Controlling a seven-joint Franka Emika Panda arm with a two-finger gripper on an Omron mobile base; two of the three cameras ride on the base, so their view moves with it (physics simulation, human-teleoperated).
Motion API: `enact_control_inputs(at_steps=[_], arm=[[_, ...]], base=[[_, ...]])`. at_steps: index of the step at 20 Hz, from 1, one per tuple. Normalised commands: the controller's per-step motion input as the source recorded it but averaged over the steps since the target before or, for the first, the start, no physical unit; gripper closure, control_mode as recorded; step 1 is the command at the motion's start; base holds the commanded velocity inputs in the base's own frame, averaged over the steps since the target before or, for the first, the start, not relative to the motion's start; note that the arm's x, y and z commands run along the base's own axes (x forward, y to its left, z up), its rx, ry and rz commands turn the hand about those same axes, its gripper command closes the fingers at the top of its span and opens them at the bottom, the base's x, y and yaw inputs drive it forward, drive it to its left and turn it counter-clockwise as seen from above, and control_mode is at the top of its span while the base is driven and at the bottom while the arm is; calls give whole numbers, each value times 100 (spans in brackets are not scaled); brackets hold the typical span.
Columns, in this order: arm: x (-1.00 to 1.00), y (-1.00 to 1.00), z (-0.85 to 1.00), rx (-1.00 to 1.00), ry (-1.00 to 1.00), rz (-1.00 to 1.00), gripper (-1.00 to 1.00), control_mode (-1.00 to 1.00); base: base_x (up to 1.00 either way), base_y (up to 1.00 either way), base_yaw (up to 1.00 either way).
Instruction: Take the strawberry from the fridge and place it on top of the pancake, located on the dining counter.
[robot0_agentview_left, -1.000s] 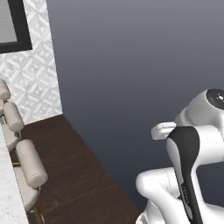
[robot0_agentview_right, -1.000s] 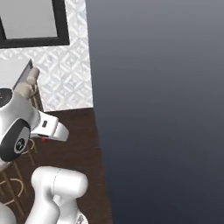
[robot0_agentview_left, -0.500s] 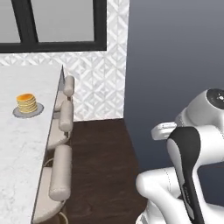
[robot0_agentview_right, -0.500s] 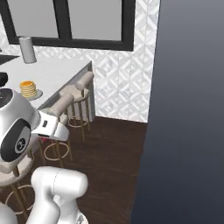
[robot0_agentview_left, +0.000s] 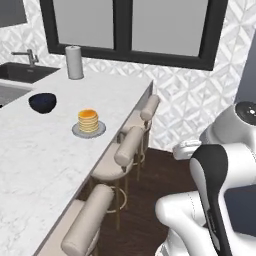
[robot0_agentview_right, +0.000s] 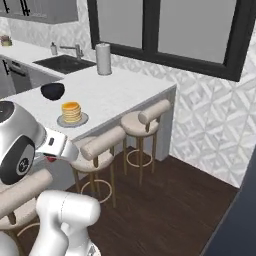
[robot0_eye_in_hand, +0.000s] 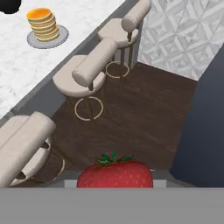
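Observation:
The strawberry (robot0_eye_in_hand: 114, 173), bright red with a green top, sits close at the bottom of the hand view, and my gripper (robot0_eye_in_hand: 114, 183) is shut on it. A red speck of the strawberry (robot0_agentview_right: 48, 159) shows under the hand (robot0_agentview_right: 56, 145) in the right base view. The golden pancake (robot0_agentview_left: 88, 120) stack rests on a grey plate (robot0_agentview_left: 77, 131) on the white marble dining counter (robot0_agentview_left: 35, 165). The gripper hangs over the dark floor beside the stools, short of the counter, with the pancake (robot0_eye_in_hand: 43, 24) far ahead to its upper left. The empty backdrop shows as a dark grey area at the right.
Three beige stools (robot0_agentview_left: 131, 145) line the counter's edge over the dark wood floor (robot0_agentview_right: 165, 200). A dark bowl (robot0_agentview_left: 42, 102) and a paper towel roll (robot0_agentview_left: 75, 62) stand on the counter beyond the pancake. A sink (robot0_agentview_right: 65, 62) lies further back. A black-framed window (robot0_agentview_right: 170, 30) spans the patterned wall.
The whole picture has swung from the dark empty backdrop to the dining counter, so the camera has moved. The pancake, stools and window now lie in view. The strawberry stays gripped.

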Motion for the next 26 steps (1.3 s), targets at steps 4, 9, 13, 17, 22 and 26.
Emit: enact_control_inputs(at_steps=[4, 9, 13, 17, 22, 26], arm=[[0, 0, 0, 0, 0, 0, 100, 100], [0, 0, 0, 0, 0, 0, 100, 100], [0, 0, 0, 0, 0, 0, 100, 100], [0, 0, 0, 0, 0, 0, 100, 100], [0, 0, 0, 0, 0, 0, 100, 100], [0, 0, 0, 0, 0, 0, 100, 100]], base=[[58, -61, 75], [28, -89, 66], [24, -83, 72], [36, -83, 71], [5, -83, 62], [16, -28, 40]])
